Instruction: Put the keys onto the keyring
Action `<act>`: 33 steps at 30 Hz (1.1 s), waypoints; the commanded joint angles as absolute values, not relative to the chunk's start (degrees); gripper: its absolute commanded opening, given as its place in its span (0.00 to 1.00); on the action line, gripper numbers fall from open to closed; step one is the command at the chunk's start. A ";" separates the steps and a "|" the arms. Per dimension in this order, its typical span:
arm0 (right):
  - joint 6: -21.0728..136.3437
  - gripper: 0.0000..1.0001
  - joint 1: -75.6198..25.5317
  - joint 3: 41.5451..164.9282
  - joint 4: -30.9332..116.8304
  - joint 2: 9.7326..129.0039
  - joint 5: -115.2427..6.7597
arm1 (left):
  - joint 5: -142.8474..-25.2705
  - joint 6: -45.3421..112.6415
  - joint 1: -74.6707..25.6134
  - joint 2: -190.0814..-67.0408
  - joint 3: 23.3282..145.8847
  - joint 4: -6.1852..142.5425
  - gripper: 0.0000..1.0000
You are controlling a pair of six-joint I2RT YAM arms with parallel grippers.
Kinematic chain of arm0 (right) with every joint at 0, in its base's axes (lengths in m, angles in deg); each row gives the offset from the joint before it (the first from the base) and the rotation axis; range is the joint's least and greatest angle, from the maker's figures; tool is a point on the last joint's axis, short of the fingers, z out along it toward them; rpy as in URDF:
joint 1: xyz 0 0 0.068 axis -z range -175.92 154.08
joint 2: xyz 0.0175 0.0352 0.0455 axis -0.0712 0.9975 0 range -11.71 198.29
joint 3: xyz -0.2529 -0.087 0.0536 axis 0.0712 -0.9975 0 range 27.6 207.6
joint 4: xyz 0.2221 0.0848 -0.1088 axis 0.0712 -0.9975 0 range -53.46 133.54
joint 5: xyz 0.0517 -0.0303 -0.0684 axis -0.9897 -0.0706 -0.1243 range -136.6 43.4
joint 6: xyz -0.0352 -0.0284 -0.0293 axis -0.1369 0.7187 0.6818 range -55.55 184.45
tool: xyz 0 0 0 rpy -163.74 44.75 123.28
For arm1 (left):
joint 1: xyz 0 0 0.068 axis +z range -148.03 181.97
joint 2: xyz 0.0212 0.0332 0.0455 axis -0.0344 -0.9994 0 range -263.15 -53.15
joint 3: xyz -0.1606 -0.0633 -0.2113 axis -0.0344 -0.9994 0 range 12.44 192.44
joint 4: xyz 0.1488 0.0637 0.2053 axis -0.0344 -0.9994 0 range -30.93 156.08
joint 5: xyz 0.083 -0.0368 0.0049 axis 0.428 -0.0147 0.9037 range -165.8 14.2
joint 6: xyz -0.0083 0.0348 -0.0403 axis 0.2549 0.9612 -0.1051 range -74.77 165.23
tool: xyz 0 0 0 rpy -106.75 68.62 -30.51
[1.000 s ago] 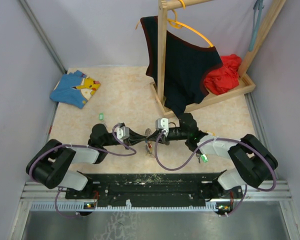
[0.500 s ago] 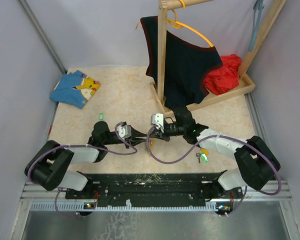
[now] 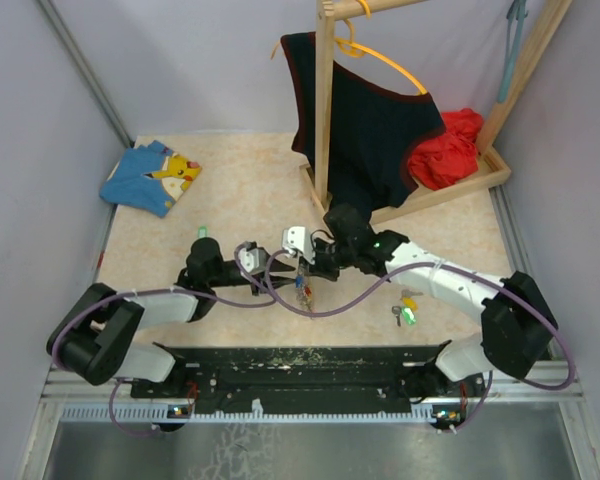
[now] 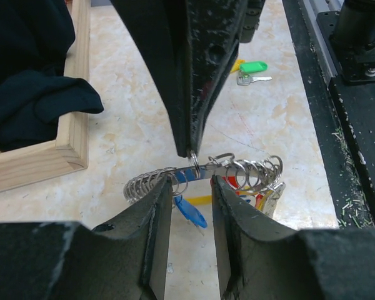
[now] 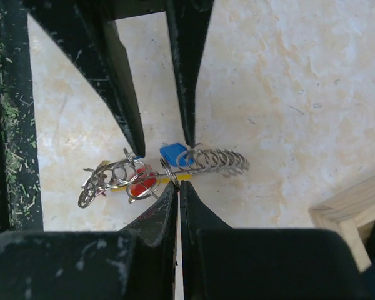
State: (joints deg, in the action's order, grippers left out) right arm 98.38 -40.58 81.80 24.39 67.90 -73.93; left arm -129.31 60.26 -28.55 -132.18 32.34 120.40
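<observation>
The keyring (image 3: 302, 292), a silvery bar strung with many small rings plus blue, red and yellow tags, sits between both grippers at the table's middle. In the left wrist view, my left gripper (image 4: 190, 182) has its jaws a finger's width apart, and the keyring (image 4: 250, 174) lies across its tips. My right gripper (image 5: 178, 182) is shut, pinching one small ring of the keyring (image 5: 219, 161). A green-tagged key (image 3: 408, 317) and a yellow-tagged key (image 3: 410, 297) lie loose to the right. Another green-tagged key (image 3: 202, 232) lies to the left.
A wooden rack base (image 3: 420, 195) with a dark garment (image 3: 370, 140) on an orange hanger stands behind the grippers. A red cloth (image 3: 445, 150) lies in the rack. A blue and yellow garment (image 3: 150, 175) lies at the far left. A black rail (image 3: 300, 365) lines the near edge.
My right gripper has moved left and closed in on the left gripper over the keyring. The left gripper has barely moved. The loose keys have not moved.
</observation>
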 commanded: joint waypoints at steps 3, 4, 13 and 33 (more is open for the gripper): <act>99.57 0.00 -42.74 91.21 15.89 70.44 -66.54 | -131.33 59.47 -29.05 -133.30 33.50 121.51 0.36; 99.61 0.00 -43.02 91.85 15.33 70.73 -65.91 | -131.29 59.20 -29.13 -133.43 33.36 122.09 0.36; 98.63 0.00 -45.02 94.69 13.75 73.00 -64.58 | -129.39 51.80 -29.17 -136.74 30.99 134.82 0.32; 96.33 0.00 -45.59 95.12 15.71 72.95 -64.97 | -126.02 54.84 -31.42 -139.20 33.26 129.30 0.15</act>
